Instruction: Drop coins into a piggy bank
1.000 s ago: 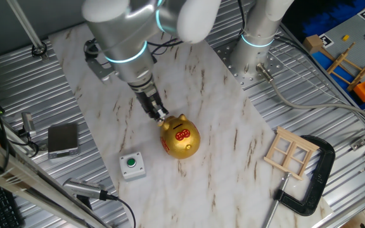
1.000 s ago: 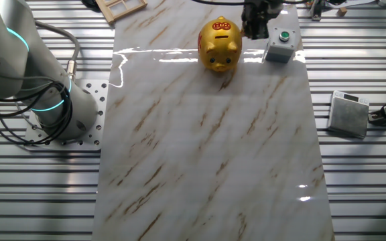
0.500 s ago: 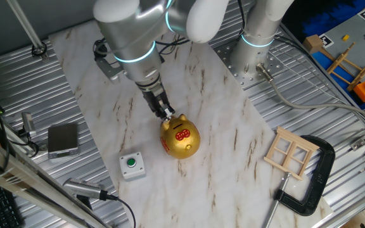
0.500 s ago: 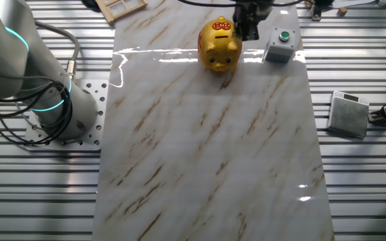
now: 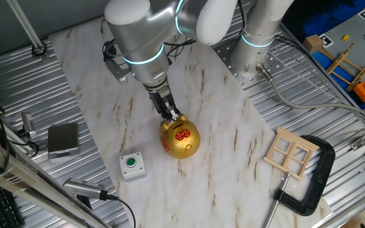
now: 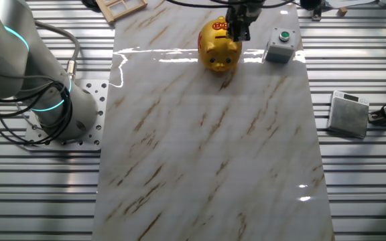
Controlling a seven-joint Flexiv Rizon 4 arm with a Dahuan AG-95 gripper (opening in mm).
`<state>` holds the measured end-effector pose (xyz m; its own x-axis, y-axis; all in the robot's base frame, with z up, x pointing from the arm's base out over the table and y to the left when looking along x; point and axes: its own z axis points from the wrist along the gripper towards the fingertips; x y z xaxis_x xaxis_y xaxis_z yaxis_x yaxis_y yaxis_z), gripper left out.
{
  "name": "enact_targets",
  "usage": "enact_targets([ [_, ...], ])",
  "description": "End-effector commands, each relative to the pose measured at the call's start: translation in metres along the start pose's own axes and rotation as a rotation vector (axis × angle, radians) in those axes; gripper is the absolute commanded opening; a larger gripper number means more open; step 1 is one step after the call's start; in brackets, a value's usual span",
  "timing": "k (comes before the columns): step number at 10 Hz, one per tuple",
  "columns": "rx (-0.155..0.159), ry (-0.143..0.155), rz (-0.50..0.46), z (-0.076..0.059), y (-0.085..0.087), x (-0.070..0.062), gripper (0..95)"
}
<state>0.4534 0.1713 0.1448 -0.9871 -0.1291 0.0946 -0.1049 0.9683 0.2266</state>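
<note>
Pig [image 5: 180, 139] sits directly under the hand [image 5: 173, 116], gold and round on the marbled worktop [image 5: 106, 95], its red-marked back just below the fingertips. From the other fixed view the hand [image 6: 236, 30] hangs over the pig's [image 6: 218, 47] top edge. Fingers look close together, but I cannot tell whether they pinch anything. A grey button box [image 5: 130, 166] lies near the pig.

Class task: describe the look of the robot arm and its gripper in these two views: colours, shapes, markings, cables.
The arm is built of thick, rounded, glossy silver-grey segments, with thin glowing cyan rings at the joints. Its cylindrical base is bolted to a perforated metal plate. Black cables run beside the wrist and loop round the base. The gripper is small, dark and narrow, tapering to two slim fingers with pale tips.
</note>
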Motion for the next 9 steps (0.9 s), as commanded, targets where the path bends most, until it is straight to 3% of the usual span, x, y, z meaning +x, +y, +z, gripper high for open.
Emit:
enact_targets([
  [1,0.002,-0.003,0.005,0.0038,0.0024,0.0033,0.0],
  [9,0.001,-0.016,0.01,0.0094,0.0067,0.0087,0.0],
])
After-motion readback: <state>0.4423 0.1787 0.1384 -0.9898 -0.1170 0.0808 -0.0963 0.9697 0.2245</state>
